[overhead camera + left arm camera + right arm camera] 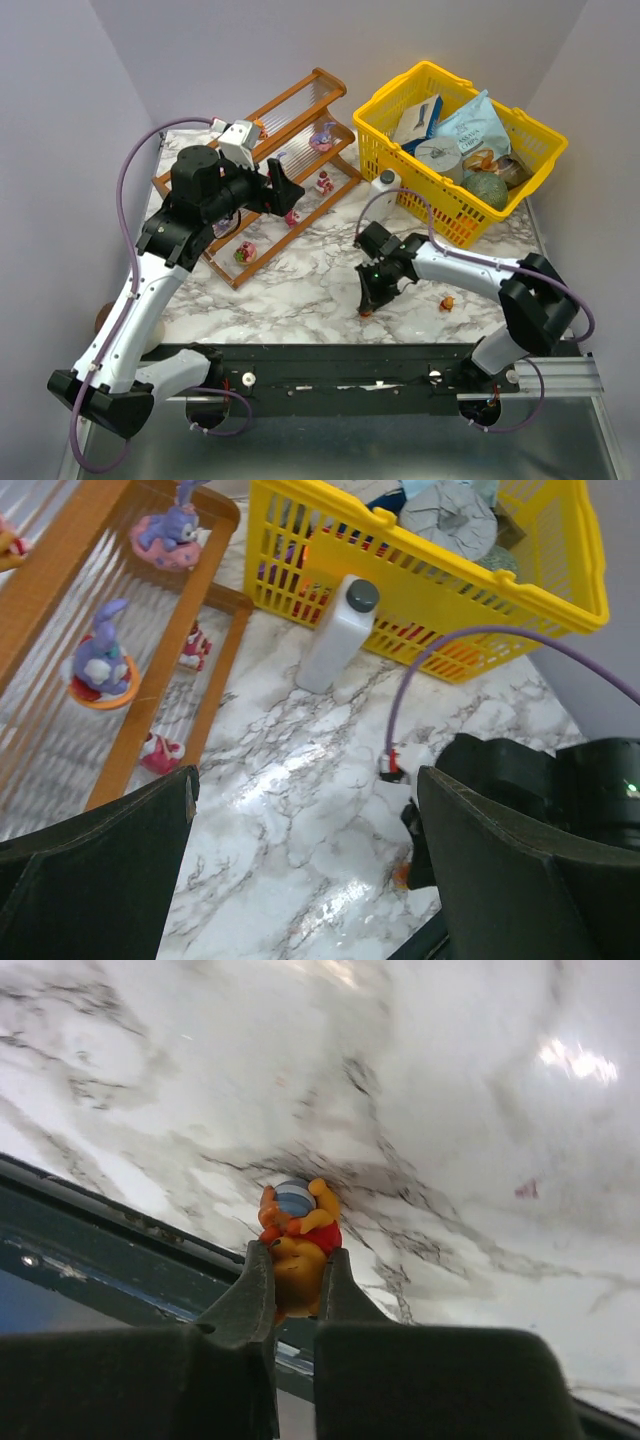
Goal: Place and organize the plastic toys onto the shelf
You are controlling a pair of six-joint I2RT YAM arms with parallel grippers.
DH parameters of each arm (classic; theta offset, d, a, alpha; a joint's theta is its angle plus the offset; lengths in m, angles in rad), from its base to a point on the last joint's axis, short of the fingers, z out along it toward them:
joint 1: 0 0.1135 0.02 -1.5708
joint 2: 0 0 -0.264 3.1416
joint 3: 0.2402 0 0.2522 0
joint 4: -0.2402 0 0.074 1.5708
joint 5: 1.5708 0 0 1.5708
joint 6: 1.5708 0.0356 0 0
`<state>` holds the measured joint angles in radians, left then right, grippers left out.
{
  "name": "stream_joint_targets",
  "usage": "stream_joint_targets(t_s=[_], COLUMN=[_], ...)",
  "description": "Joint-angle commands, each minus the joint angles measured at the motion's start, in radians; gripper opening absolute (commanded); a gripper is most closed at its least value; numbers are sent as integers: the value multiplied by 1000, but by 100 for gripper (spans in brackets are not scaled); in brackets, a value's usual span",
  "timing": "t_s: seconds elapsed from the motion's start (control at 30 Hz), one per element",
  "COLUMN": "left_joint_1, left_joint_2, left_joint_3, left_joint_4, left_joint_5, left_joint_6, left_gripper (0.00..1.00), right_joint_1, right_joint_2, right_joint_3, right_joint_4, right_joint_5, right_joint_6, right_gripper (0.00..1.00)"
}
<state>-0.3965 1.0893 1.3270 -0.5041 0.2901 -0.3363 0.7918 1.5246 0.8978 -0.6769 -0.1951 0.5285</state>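
left hand (305, 780): fingers spread wide with nothing between them; it hangs over the lower tiers of the shelf.
shelf (295, 95): stands below the left hand and runs off to that hand's left in its wrist view.
purple rabbit figurine (100, 660): sits on an orange disc, upright on a clear tier, ahead and left of the left hand.
purple figurine on a pink ring (168, 530): on a tier farther ahead of the left hand.
red-and-white figurines (160, 752): two on the lowest tier, the nearest toys to the left hand's left finger.
white bottle (335, 630): upright on the table (300, 290), ahead of the left hand and just beside the yellow basket.
right hand (297, 1260): fingers narrowed onto the orange bear figurine, low over the table's near edge.
orange bear figurine (300, 1225): pinched at the right hand's fingertips.
small orange toy (446, 302): on the table, near the right hand but apart from it.
yellow basket (420, 195): filled with packaged goods, well beyond the right hand.
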Motion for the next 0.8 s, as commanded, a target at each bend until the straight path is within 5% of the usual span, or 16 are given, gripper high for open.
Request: stream_joint_targets(t_s=[0.0, 0.2, 0.5, 0.63, 0.77], left_joint_1=[-19, -21, -21, -21, -22], left_joint_2=[-43, -101, -138, -131, -127], left_joint_3=[-76, -137, -161, -160, -158], left_joint_4=[82, 81, 50, 45, 50], left_joint_5=[113, 113, 109, 100, 104], left_joint_6=[26, 54, 83, 88, 92], left_gripper=[99, 99, 99, 99, 99], right_joint_1=[17, 27, 46, 55, 55], right_joint_2=[100, 314, 437, 405, 319], right_joint_3=[180, 410, 538, 529, 509], right_joint_4=[13, -151, -225, -210, -153], right_joint_5=[-66, -37, 140, 135, 88], right_joint_6=[-321, -571, -637, -633, -614], right_gripper=[1, 1, 8, 46, 72])
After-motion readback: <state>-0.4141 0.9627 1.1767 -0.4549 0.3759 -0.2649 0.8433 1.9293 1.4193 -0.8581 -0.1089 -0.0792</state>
